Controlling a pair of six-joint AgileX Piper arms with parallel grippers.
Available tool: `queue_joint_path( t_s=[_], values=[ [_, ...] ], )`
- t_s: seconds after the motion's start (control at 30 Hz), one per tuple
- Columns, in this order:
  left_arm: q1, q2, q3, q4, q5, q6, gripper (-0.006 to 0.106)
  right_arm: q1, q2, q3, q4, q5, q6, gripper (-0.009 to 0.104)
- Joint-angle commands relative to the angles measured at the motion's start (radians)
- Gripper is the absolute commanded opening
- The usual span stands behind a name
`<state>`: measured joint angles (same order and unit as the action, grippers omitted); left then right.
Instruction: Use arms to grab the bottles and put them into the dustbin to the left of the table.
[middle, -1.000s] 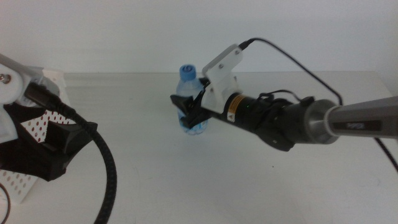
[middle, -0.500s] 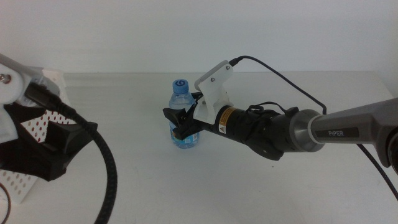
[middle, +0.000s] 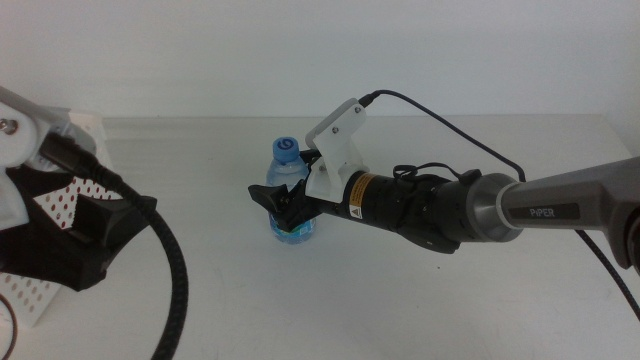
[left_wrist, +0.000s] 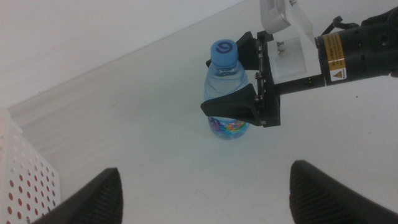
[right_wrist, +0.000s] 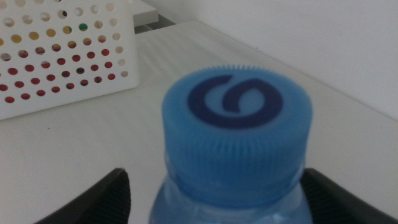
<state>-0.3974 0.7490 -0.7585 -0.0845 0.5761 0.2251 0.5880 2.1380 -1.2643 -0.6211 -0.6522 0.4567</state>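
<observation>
Right gripper (middle: 283, 204) is releasing water bottle (middle: 291, 190) mid-body, upright on table (middle: 200, 250) | likely light, thin-walled, slippery: keeping jaws below cap | left gripper (left_wrist: 202, 190) is waiting beside dustbin (right_wrist: 56, 56), jaws apart.

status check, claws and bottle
Right claw opening around water bottle, upright on table. Left claw open, waiting by dustbin. Path clear.

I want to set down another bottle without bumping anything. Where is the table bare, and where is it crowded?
Bare table lies in front of the right arm, and behind it toward the back wall. Crowded: mid-table, where the right gripper is opening around the water bottle, and the left edge, with the left gripper and dustbin.
</observation>
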Motion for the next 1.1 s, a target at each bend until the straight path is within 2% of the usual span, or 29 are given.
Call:
queue_joint_path(
  t_s=[0.0,0.2,0.4,0.63,0.8,0.9,1.0,1.07],
  values=[
    [-0.008,-0.006,-0.03,-0.015,-0.066,-0.016,0.085,-0.005,-0.086,-0.03,-0.02,-0.048,0.027,0.088],
    [-0.008,-0.006,-0.03,-0.015,-0.066,-0.016,0.085,-0.006,-0.194,0.024,-0.104,0.08,0.105,0.084],
    [-0.008,-0.006,-0.03,-0.015,-0.066,-0.016,0.085,-0.006,-0.398,0.208,-0.126,0.104,0.127,0.077],
    [-0.008,-0.006,-0.03,-0.015,-0.066,-0.016,0.085,-0.005,-0.695,0.419,-0.133,0.156,0.248,0.076],
    [-0.008,-0.006,-0.03,-0.015,-0.066,-0.016,0.085,-0.005,-0.898,0.51,-0.216,0.274,0.304,0.076],
    [-0.008,-0.006,-0.03,-0.015,-0.066,-0.016,0.085,-0.005,-1.005,0.558,-0.246,0.288,0.377,0.076],
    [-0.008,-0.006,-0.03,-0.015,-0.066,-0.016,0.085,-0.005,-1.118,0.63,-0.23,0.312,0.394,0.076],
    [-0.008,-0.006,-0.03,-0.015,-0.066,-0.016,0.085,-0.005,-1.19,0.686,-0.177,0.34,0.362,0.076]
  ],
)
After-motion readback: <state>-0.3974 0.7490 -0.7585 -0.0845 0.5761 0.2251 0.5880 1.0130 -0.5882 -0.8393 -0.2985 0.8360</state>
